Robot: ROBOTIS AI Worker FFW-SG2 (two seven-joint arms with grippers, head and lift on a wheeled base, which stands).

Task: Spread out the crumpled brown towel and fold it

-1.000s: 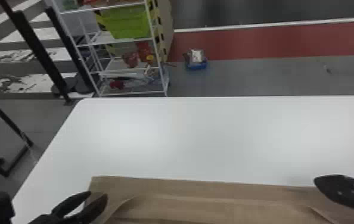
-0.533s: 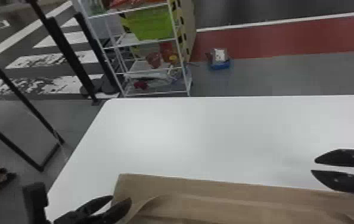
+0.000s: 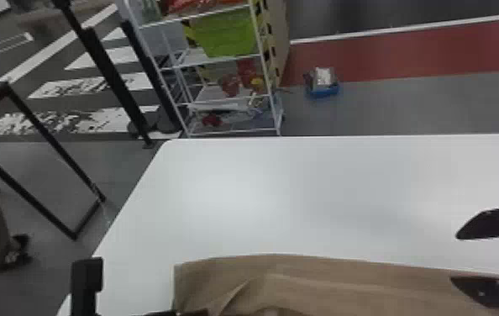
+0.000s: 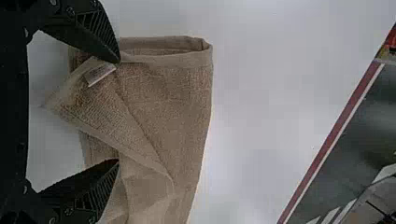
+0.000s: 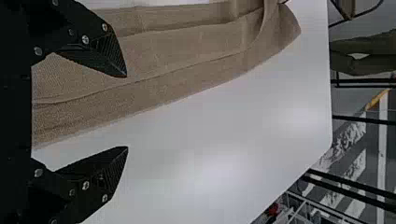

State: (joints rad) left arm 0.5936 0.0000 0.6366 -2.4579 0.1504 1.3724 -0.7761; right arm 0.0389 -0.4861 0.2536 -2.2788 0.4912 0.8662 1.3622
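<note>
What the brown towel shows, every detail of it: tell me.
The brown, terry-like cloth towel lies on the smooth white table, partly spread, with long creases and hemmed edges. A pointed flap bearing a small pale label sits skewed at one end. The open left gripper and open right gripper are at it; whether their fingers touch it, I can't tell.

A workshop or lab hall: white wire rack (image 3: 275, 107), green bin (image 3: 229, 35), red floor band (image 3: 395, 56), white floor stripes (image 3: 101, 58).
</note>
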